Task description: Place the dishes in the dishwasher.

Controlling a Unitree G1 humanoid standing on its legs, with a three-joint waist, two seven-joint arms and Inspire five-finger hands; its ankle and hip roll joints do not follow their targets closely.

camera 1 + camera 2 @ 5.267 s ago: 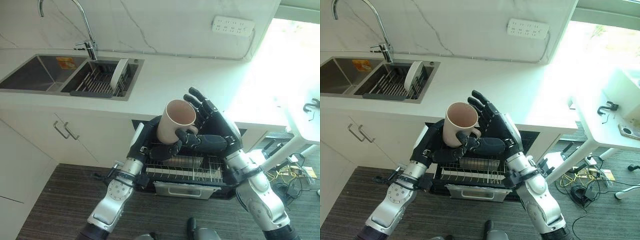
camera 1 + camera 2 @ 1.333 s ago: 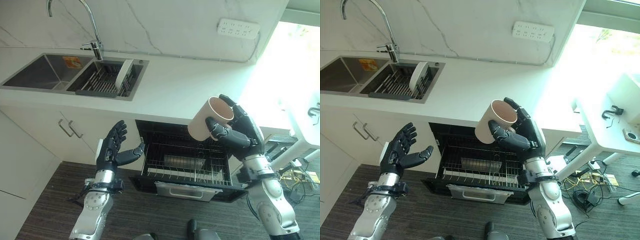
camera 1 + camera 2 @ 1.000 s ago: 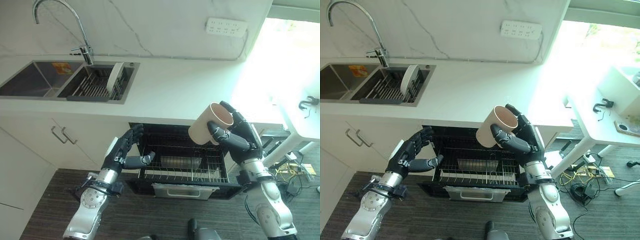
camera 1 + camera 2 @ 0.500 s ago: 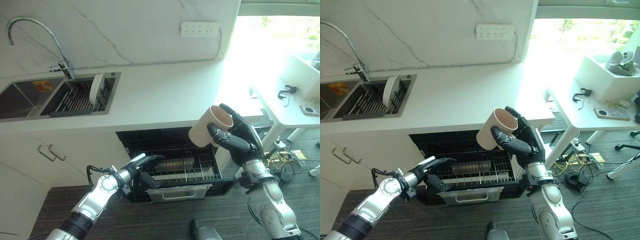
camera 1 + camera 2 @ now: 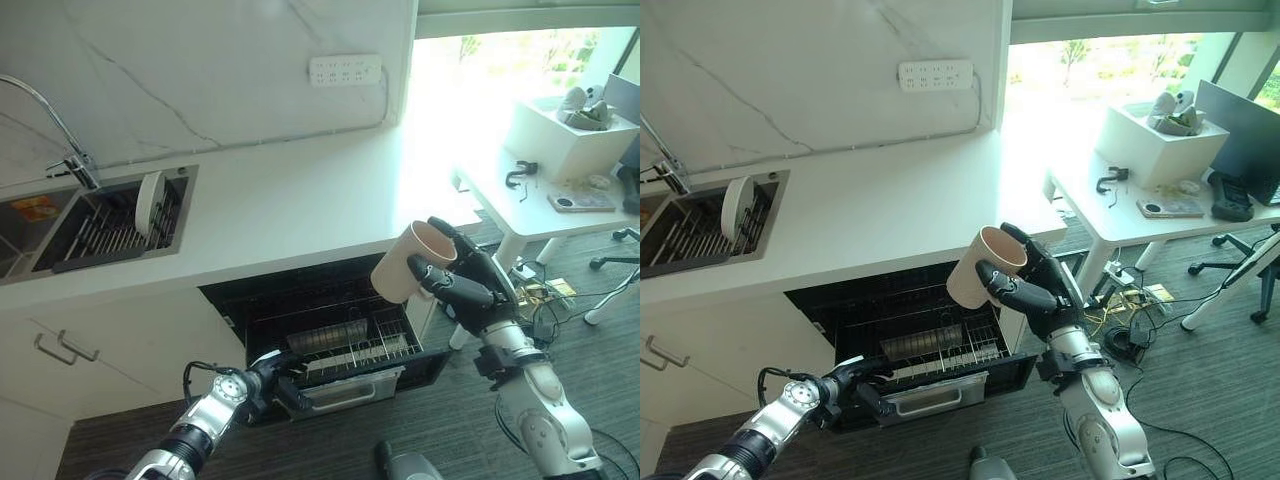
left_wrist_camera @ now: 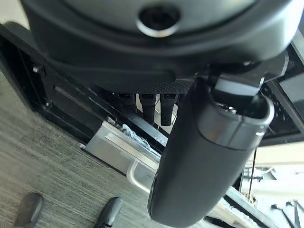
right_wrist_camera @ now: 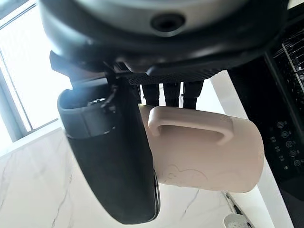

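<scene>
The right hand (image 5: 1040,285) curls its fingers around the hard, breakable mug (image 5: 983,266), best held by its body, while the left hand (image 5: 268,376) reaches into the dishwasher rack (image 5: 350,341), fingers hidden.

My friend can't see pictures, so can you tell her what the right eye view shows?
A right robot hand holds a beige mug in the air above an open dishwasher under a white counter. The left robot hand reaches low to the pulled-out rack. A white plate stands in the sink rack on the left.
</scene>
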